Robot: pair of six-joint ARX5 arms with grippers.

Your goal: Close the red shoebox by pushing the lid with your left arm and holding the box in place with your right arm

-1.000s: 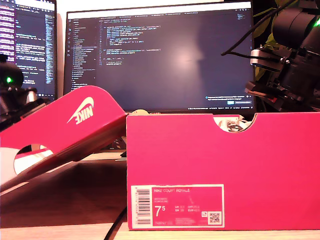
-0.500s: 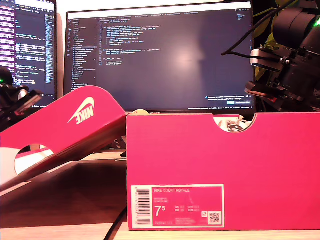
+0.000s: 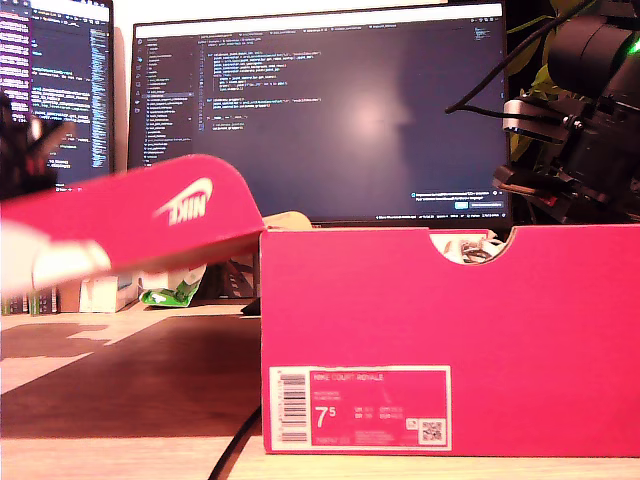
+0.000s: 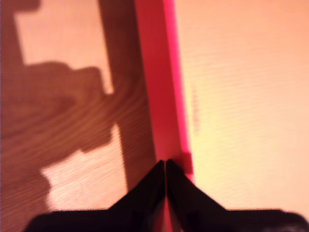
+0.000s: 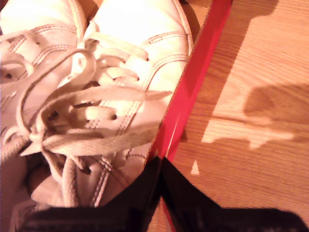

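Note:
The red shoebox (image 3: 440,340) stands on the wooden table, open on top, its label end facing the exterior view. Its red lid (image 3: 130,215) is hinged at the box's edge on the exterior view's left and hangs raised, nearly level and blurred. My first gripper (image 4: 165,164) is shut, its tips against the lid's red rim (image 4: 157,87); its arm (image 3: 22,150) is a blur at the exterior view's left. My second gripper (image 5: 161,162) is shut at the box's side wall (image 5: 198,82), beside white laced shoes (image 5: 120,72); its arm (image 3: 575,130) is at the exterior view's right.
Two lit monitors (image 3: 320,110) (image 3: 60,90) stand behind the box. A black cable (image 3: 235,445) runs over the table (image 3: 130,380) in front of the box's corner. A green packet (image 3: 175,293) and small items lie under the raised lid.
The lid has swung up from a downward slope to nearly level. The arm at the exterior view's left rose with it. The box shifted slightly toward the exterior view's right.

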